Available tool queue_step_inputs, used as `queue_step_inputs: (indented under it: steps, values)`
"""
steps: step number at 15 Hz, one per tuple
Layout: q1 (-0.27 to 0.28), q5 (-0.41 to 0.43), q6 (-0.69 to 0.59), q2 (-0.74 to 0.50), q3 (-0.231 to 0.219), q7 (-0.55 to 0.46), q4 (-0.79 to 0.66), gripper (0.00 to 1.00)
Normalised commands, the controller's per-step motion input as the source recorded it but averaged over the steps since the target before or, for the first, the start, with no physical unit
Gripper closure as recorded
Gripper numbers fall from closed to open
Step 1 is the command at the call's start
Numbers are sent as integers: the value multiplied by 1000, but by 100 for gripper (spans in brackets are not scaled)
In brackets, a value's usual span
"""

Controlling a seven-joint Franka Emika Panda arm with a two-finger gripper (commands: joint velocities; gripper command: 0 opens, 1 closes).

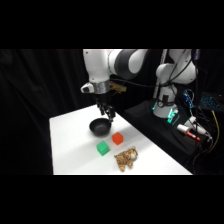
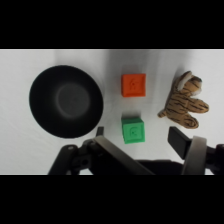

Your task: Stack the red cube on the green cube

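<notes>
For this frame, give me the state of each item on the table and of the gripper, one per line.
Red cube: on the table, free, not stacked.
Green cube: on the table beside the red cube, apart from it, nothing on top.
Bowl: upright, empty.
Plush toy: lying on the table, untouched.
Gripper: above the bowl, holding nothing, jaws open.

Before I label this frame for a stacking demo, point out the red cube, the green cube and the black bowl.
red cube [image 2: 134,84], wrist view, middle of its top face.
green cube [image 2: 133,130], wrist view, middle of its top face.
black bowl [image 2: 37,107], wrist view, on its inner wall.
</notes>
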Motion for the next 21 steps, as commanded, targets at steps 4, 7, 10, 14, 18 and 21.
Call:
queue_step_inputs:
  steps: [4, 7, 10, 14, 18, 21]
  values:
    - [-16, 10, 78, -25, 36, 60, 16, 0]
    - [1, -12, 268, -39, 35, 145, -94, 0]
    - [-3, 4, 298, -41, 30, 131, -180, 0]
    - [-13, 44, 287, -35, 29, 93, -222, 0]
    - [-17, 103, 338, -24, 46, 40, -235, 0]
    - [-16, 116, 429, 8, 58, 29, -235, 0]
